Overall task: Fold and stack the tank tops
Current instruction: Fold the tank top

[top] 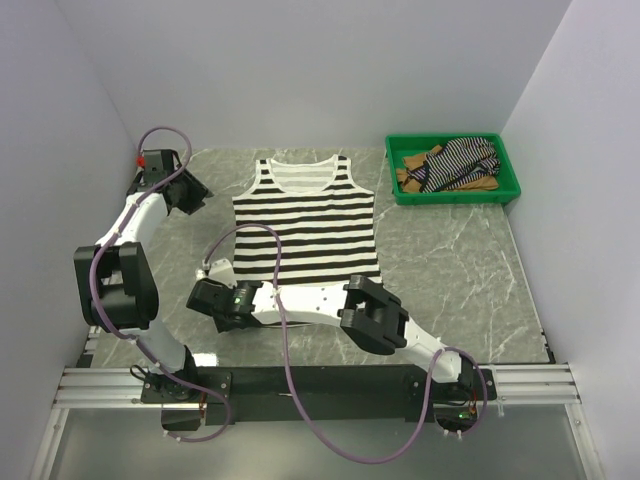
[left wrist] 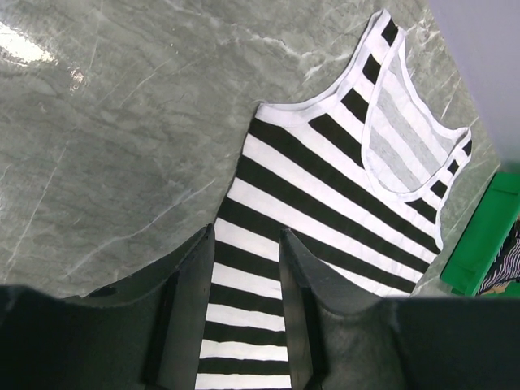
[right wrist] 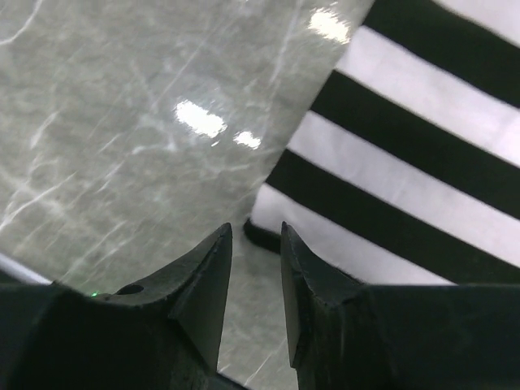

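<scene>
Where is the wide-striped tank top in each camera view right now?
Top external: the wide-striped tank top lies flat, mid-picture.
Left wrist: the tank top runs centre to right, neck at upper right.
Right wrist: the tank top fills the upper right, one hem corner showing.
Shared landmark: the grey marble table, in all three.

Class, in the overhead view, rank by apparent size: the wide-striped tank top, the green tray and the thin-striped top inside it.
1. wide-striped tank top, spread flat
2. green tray
3. thin-striped top, bunched inside the tray
</scene>
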### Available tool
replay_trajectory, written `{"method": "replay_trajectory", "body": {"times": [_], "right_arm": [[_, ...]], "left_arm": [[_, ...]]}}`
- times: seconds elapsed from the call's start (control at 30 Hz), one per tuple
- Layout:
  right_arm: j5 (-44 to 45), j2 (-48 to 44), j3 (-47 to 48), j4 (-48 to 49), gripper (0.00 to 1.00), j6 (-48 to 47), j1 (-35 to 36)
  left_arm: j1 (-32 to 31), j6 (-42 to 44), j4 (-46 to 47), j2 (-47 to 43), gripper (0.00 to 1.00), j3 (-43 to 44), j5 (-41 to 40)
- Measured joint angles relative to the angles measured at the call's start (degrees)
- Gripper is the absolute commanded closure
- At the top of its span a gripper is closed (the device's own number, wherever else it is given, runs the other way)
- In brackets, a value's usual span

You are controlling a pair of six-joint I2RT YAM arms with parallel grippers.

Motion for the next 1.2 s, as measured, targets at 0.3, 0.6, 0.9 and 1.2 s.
{"method": "replay_trajectory", "body": {"times": [0.3,0.6,0.9,1.2], "right_arm": [[3.17,1.2,1.38,-0.68,0.6,-1.44,0.48],[3.85,2.16,2.1,-0.68,0.75,-2.97,1.22],[3.8,-9.05,-17.94,8.13,1.0,-3.21,1.22],[-2.56,-24.65,-34.38,14.69,1.0,-2.69,0.17]], "left_arm": [[0.0,0.04,1.09,0.0,0.58,-0.94,0.02],[0.0,0.04,1.38,0.0,0.58,-1.84,0.02],[-0.02,-0.13,4.09,1.68,0.5,-4.22,0.76],[-0.92,-0.46,6.29,7.72,0.41,-7.45,1.7]]}}
